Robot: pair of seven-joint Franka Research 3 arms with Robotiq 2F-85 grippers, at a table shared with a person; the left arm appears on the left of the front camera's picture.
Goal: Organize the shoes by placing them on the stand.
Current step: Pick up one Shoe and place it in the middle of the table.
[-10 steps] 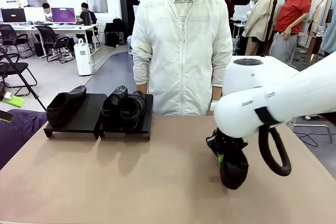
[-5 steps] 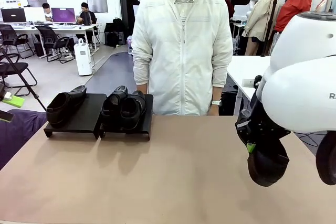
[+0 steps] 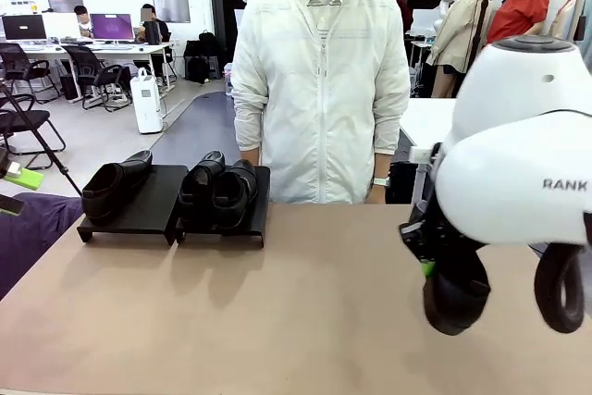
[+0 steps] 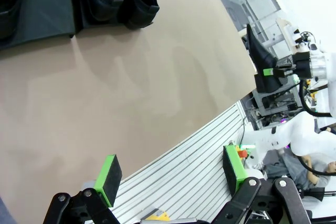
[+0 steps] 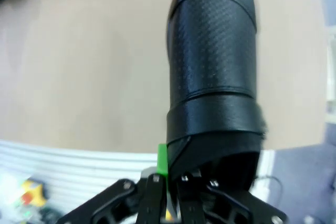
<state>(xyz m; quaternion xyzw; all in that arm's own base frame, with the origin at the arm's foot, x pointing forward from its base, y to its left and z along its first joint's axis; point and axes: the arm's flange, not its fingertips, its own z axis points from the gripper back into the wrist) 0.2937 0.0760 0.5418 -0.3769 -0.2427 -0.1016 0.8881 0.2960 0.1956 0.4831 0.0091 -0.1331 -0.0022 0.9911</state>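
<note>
The right claw [image 3: 435,270] is clamped on the heel rim of a black loafer [image 3: 455,291], suspended toe-down above the tabletop [image 3: 277,312] at 4 o'clock. Three loafers [image 3: 217,190] rest on the stand [image 3: 157,210] at 10 o'clock. The left claw [image 4: 170,174] is spread wide, holding nothing.

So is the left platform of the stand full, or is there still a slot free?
One slot is free. The left platform carries a single shoe along its left side; its right half is bare.
</note>
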